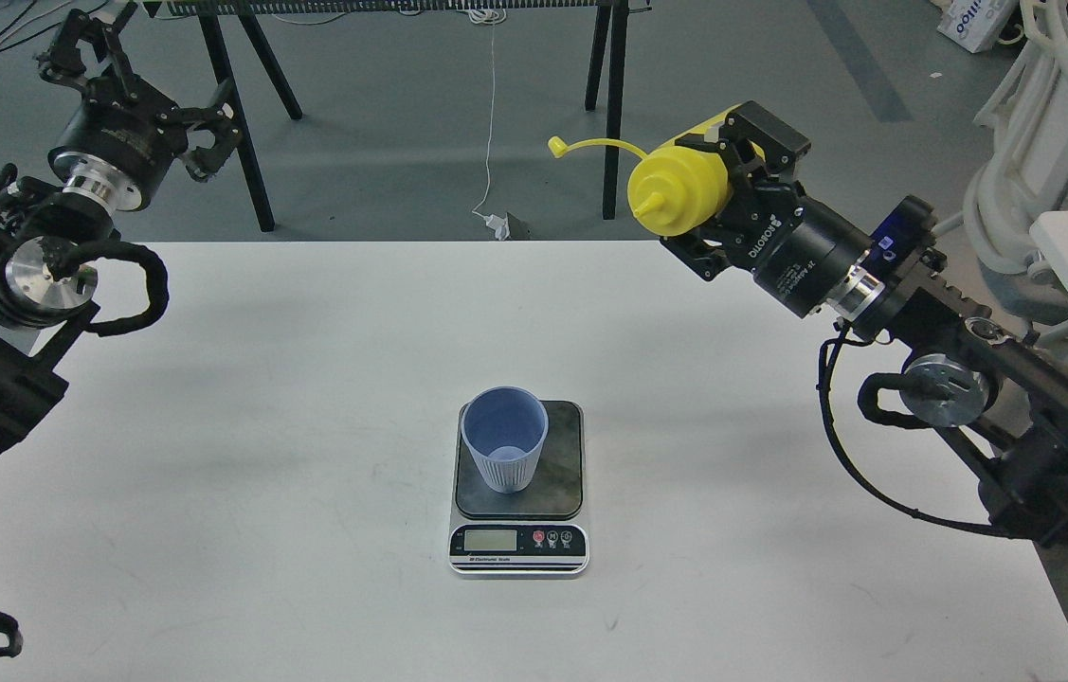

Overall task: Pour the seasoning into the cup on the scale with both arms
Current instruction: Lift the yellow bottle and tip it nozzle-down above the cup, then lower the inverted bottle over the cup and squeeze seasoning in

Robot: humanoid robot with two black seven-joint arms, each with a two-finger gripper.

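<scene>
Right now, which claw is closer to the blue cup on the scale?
Right. The right claw, holding the yellow bottle, hangs up and right of the cup. The left claw is raised farther off, upper left.

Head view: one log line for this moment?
right claw: holds yellow bottle, raised, nozzle tipped left, uncapped | left claw: open, empty, raised | cup: upright on scale | pour: not begun

The seasoning bottle (680,194) looks like smooth, faintly glossy yellow plastic. The cup (504,449) is matt light-blue plastic, finely ribbed low down. The scale (519,497) has a mottled dark platform and silvery front. The table (306,398) is smooth matt white.
</scene>
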